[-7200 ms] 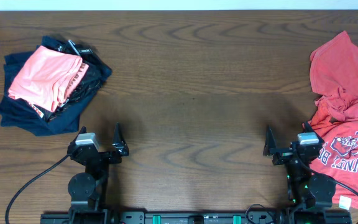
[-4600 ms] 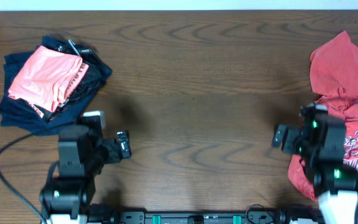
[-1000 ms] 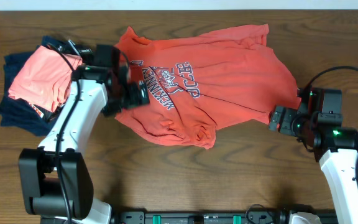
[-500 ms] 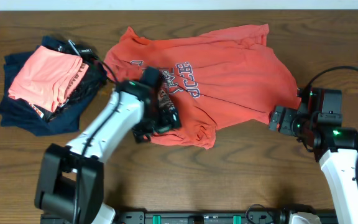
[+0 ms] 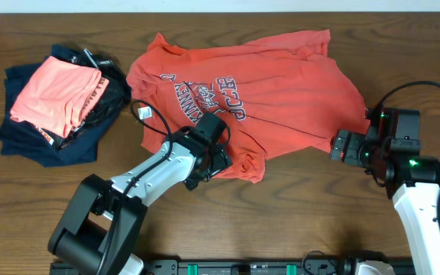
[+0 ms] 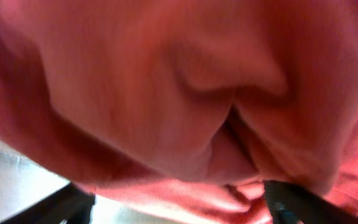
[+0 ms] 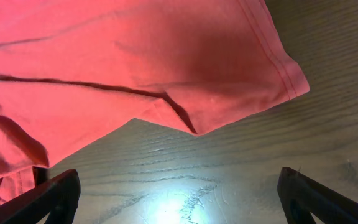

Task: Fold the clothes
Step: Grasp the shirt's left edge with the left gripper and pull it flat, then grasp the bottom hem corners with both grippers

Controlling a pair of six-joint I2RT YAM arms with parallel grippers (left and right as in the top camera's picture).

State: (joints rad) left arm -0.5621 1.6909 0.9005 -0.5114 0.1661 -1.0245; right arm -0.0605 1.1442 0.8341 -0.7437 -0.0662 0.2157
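Shirt (image 5: pixel 281 84) lies spread on the worktop (image 5: pixel 296 198), toward the far edge and roughly centred from left to right, chest lettering up and reading upside down from the robot's side. Its near hem is bunched into folds.

Left arm stretches on a diagonal from the near-left base, elbow low, with the left tool (image 5: pixel 214 156) down on that bunched hem. From the left wrist, blurred red cloth fills nearly the whole view. Only the dark fingers (image 6: pixel 61 208) show at the bottom corners. They stand wide apart, with cloth lying between them but not pinched.

Right arm rises from the near-right base and bends inward, so the right tool (image 5: pixel 338 146) sits just beside the shirt's right-hand corner. In the right wrist view its fingers (image 7: pixel 48 193) are spread wide over bare wood and have hold of nothing. The stitched hem corner lies just ahead of them.

A pile (image 5: pixel 52 99) of salmon and dark garments sits at the far left, close beside the shirt's left edge. Whether the two touch is hard to tell.
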